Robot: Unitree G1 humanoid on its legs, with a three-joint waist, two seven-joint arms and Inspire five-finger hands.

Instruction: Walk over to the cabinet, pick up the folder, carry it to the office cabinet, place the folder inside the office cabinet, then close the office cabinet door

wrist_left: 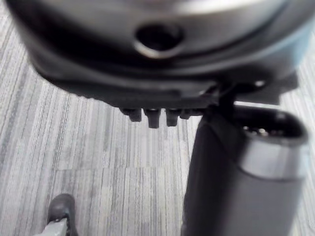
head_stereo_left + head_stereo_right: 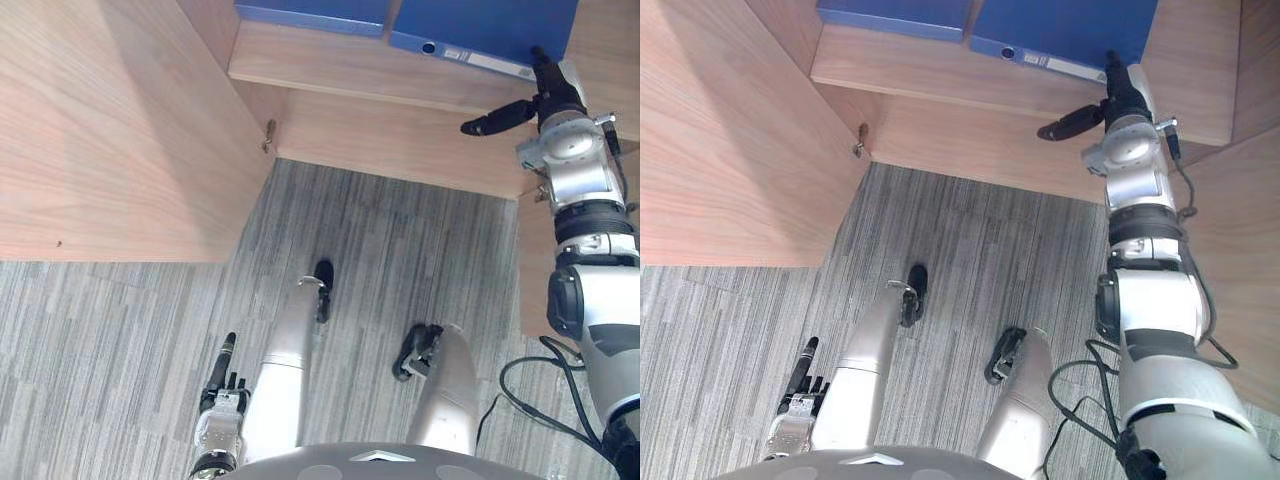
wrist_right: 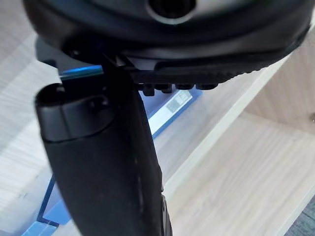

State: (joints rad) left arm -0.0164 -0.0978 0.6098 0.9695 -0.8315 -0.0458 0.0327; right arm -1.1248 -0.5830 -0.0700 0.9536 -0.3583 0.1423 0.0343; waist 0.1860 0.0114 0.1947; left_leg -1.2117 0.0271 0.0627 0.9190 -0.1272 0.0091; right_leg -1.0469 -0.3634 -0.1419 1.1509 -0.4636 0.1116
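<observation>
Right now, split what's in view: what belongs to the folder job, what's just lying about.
Job: blue folder with white spine label; light wooden cabinet shelf; open wooden door; right hand.
Lying about: second blue folder; grey striped carpet; idle left hand.

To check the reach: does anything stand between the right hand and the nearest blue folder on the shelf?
Nothing visible does. The right hand is at the near edge of the blue folder on the shelf; the other folder lies to its left.
</observation>
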